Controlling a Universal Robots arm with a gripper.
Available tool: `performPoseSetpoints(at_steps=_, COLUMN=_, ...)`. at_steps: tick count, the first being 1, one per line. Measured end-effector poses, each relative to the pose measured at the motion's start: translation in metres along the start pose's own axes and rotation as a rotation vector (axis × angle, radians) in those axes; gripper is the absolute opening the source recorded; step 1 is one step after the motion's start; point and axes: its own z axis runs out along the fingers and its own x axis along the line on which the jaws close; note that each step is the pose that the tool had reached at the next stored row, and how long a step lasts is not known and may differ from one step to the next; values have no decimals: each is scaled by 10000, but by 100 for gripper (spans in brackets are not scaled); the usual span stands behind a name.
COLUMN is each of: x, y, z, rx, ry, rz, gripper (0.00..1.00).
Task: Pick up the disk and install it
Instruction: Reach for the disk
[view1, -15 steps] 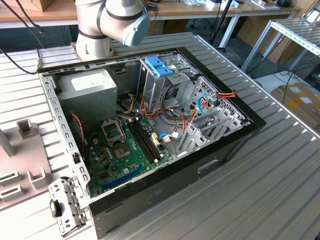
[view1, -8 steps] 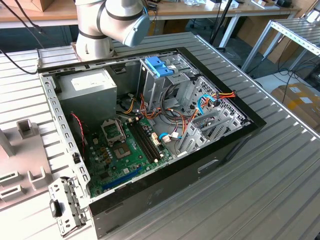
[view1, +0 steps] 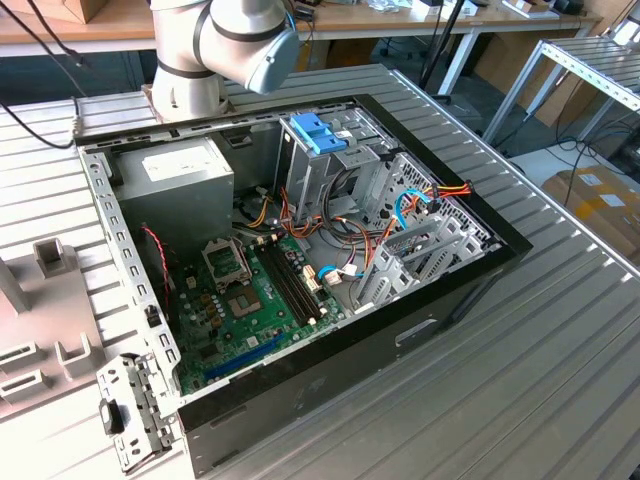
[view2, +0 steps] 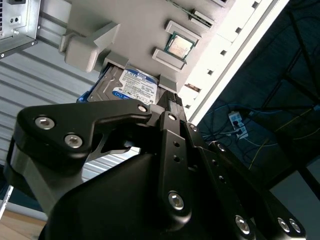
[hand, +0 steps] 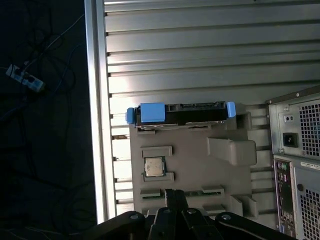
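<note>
Ribbed metal bench (view1: 560, 400) all over, with more benches and cardboard boxes seen behind it in the exterior view. An open computer case (view1: 470, 275) is laid flat on it, with the green motherboard (view1: 245, 310), the grey power supply (view1: 185, 175) and a light-blue latch (view1: 318, 130) on the drive cage all exposed. The arm (view1: 225, 45) is parked just behind the case.

A grey fixture plate (hand: 195, 175) is laid on the bench right next to the case's rear panel. The disk (hand: 190, 114) is stood on its long edge in a slot along one edge of that plate, with the blue side rails showing at both ends; its white-and-blue label can be made out in the second wrist view (view2: 132, 87). So it's not picked up yet. A processor chip (hand: 154, 166) is seated in a pocket nearer the middle of the plate.

The hand (hand: 175, 194) is hung over the plate near the disk. Its fingers are seen pressed together, nothing gripped.
</note>
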Motion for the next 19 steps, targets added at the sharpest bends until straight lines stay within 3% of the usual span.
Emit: performPoseSetpoints(at_steps=19, x=147, y=-11, z=-1, rx=0, ry=0, rz=0, gripper=11)
